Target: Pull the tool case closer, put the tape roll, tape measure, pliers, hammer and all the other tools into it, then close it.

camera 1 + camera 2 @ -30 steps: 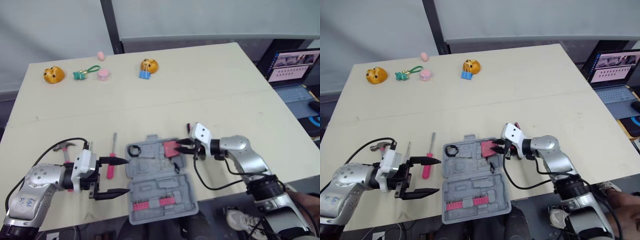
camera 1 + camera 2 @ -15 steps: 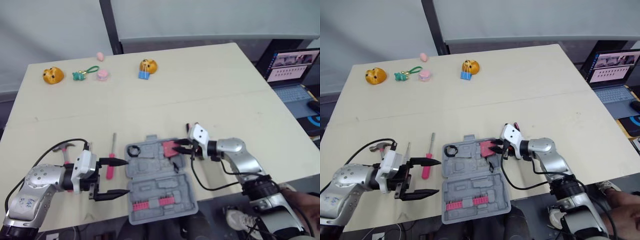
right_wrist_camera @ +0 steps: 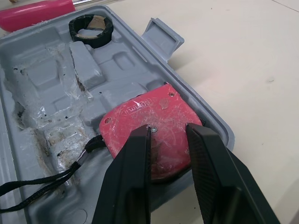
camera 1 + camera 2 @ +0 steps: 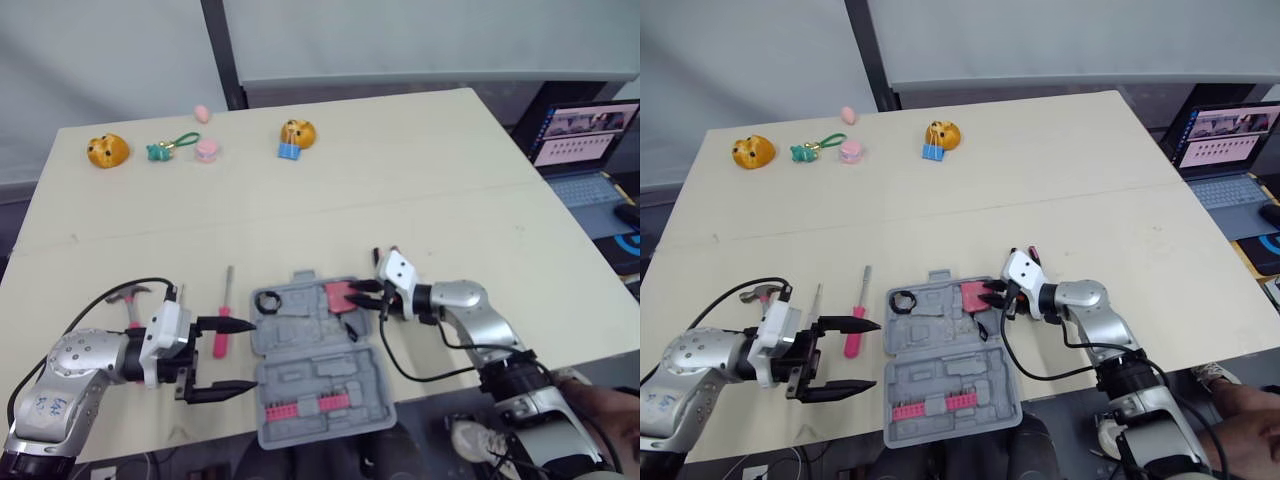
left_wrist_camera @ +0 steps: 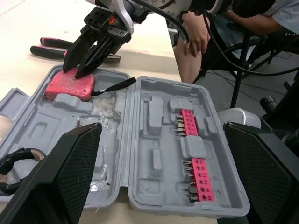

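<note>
The grey tool case [image 4: 318, 372] lies open near the table's front edge. A black tape roll [image 4: 267, 300] and a pink tape measure [image 4: 340, 295] sit in its far half. My right gripper [image 4: 362, 293] points at the tape measure from the right. Its fingers [image 3: 135, 158] rest over the tape measure's face with a narrow gap and nothing between them. My left gripper [image 4: 252, 353] stands wide open at the case's left edge. A pink-handled screwdriver [image 4: 222, 335] lies left of the case. The hammer [image 4: 128, 297] is partly hidden behind my left arm. Pliers [image 5: 51, 46] lie behind the right gripper.
Pink bit holders [image 4: 300, 407] sit in the case's near half. Small toys [image 4: 106, 150] and a clip figure [image 4: 297, 130] line the table's far side. A laptop [image 4: 585, 140] stands off the right edge. A person's legs [image 5: 196, 42] are close to the front edge.
My right gripper stays on the tape measure while its forearm has sunk a little. The left arm and the tools hold still.
</note>
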